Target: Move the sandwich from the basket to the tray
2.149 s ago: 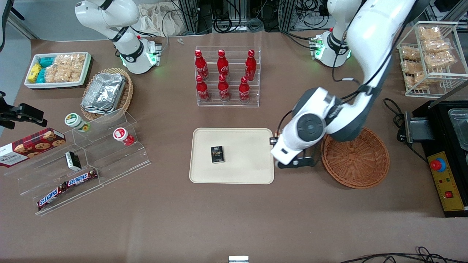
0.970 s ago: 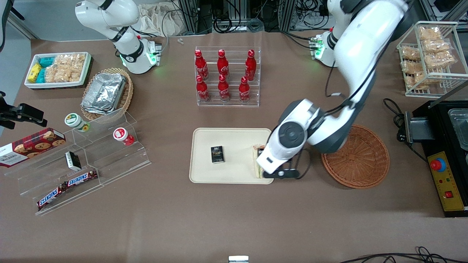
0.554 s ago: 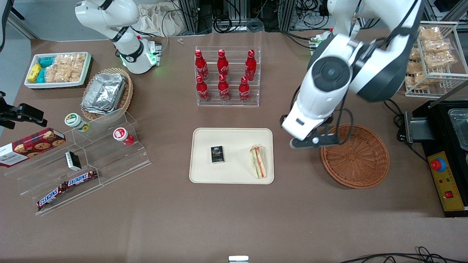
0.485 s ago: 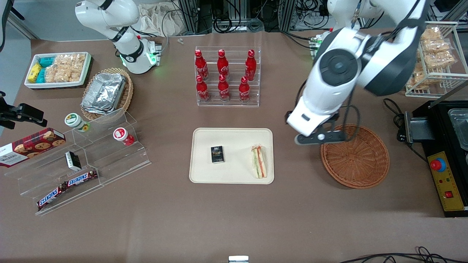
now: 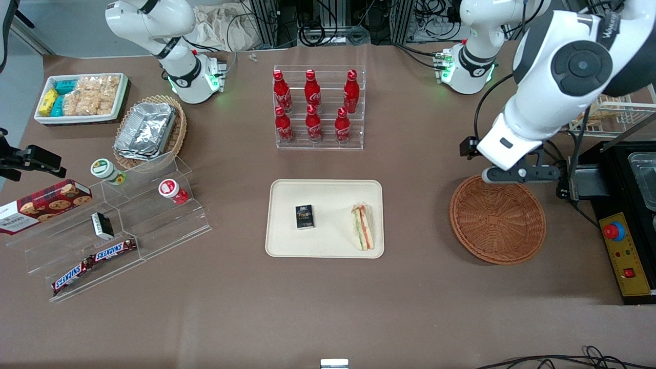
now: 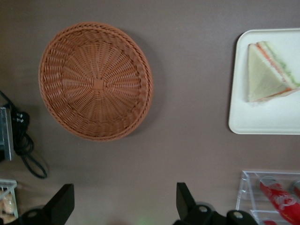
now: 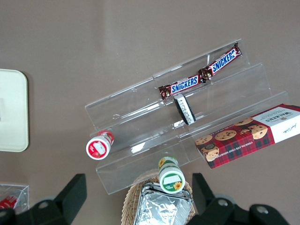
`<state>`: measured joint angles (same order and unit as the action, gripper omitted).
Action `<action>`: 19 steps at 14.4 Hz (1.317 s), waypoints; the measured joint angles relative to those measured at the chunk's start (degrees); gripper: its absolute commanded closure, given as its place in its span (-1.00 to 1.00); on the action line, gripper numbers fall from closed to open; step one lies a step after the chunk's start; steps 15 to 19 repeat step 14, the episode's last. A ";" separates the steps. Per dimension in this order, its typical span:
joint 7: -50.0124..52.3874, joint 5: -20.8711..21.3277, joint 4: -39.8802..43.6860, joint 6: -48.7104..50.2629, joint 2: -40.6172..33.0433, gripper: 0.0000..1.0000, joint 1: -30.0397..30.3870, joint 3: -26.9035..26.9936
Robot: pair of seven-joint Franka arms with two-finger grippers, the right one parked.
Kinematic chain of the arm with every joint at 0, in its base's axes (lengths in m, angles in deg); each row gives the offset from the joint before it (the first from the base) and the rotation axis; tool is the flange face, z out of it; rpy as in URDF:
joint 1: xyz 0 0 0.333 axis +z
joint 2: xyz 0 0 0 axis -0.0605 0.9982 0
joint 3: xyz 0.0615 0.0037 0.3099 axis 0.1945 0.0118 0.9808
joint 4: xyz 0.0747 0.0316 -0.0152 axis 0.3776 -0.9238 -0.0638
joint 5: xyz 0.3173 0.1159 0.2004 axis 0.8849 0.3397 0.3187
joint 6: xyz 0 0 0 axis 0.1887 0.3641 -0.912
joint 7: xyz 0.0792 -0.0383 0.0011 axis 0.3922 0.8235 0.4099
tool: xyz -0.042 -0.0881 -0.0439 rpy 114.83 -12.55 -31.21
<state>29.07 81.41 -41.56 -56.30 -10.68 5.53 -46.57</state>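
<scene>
A brown table (image 5: pixel 328 302) fills the front view, and along its edge farthest from the camera run aluminium frames and tangled black cables. The sandwich (image 5: pixel 362 227) lies flat in the tray (image 5: pixel 328 246), in the corner nearest the camera on the basket's side, its point aimed away from the camera. A small black box (image 5: pixel 304 216) sits apart from it in the same tray, toward the parked arm's end. The basket (image 5: pixel 497 220) stands on the table beside the tray, toward the working arm's end, and holds nothing. The gripper (image 5: pixel 520 174) hangs above the table just past the basket's rim, farther from the camera than the basket; in the wrist view its fingers (image 6: pixel 63 206) stand wide apart with only bare table between them. In that view the basket (image 6: pixel 96 87), the sandwich (image 6: pixel 269 70) and the tray's corner (image 6: pixel 246 122) are well apart from the gripper (image 6: pixel 123 206). A clear rack of red bottles (image 5: pixel 318 107) stands farther from the camera than the tray. At the parked arm's end are a clear stepped stand (image 5: pixel 118 225) with candy bars and cups, a biscuit box (image 5: pixel 43 204), a tan basket of foil trays (image 5: pixel 149 130) and a white bin (image 5: pixel 82 97). At the working arm's end are a wire rack (image 5: pixel 612 110) and a black machine (image 5: pixel 628 215).
</scene>
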 measured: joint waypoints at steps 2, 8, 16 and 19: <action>-6.62 -3.83 -7.43 -3.31 -5.39 -0.98 1.64 2.02; -18.63 -5.41 -9.94 -3.10 -8.35 -0.98 3.66 10.80; -18.61 -2.56 1.19 2.89 -2.10 -0.99 3.62 10.72; -18.61 -2.56 1.19 2.89 -2.10 -0.99 3.62 10.72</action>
